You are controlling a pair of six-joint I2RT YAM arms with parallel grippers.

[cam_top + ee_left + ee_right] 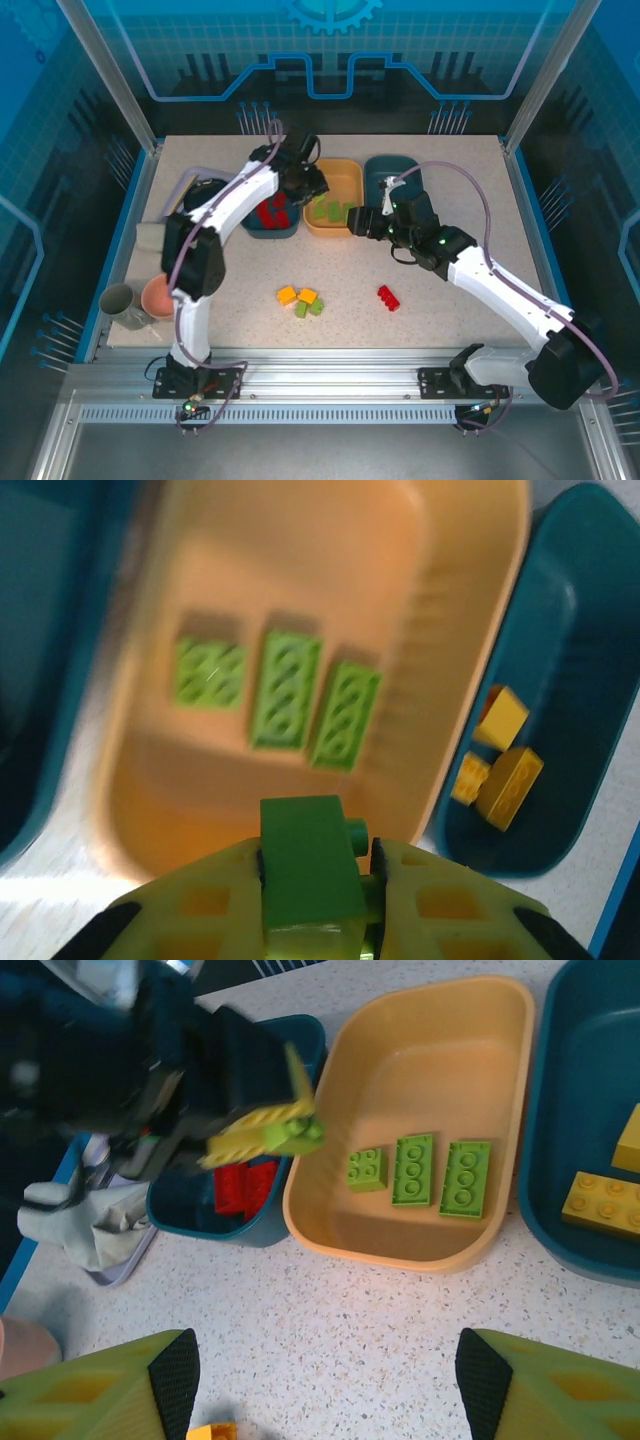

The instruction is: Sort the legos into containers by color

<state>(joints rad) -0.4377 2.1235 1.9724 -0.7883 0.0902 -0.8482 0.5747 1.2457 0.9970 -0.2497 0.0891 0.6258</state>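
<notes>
My left gripper [318, 865] is shut on a green lego [310, 875], held just above the near left edge of the orange container [300, 560], where three light green legos [285, 690] lie. Seen from above, that gripper [305, 185] hangs between the orange container [340, 231] and the left teal container [270, 232], which holds red legos [270, 212]. The right teal container [570, 630] holds yellow legos [505, 765]. My right gripper [325, 1380] is open over the near right edge of the orange container. Yellow [296, 295], green [310, 308] and red [388, 298] legos lie loose nearer the arms.
A grey cup [120, 305] and an orange cup [160, 295] stand at the table's left edge. A crumpled cloth [70, 1220] lies left of the left teal container. The right arm [500, 290] stretches across the right half of the table.
</notes>
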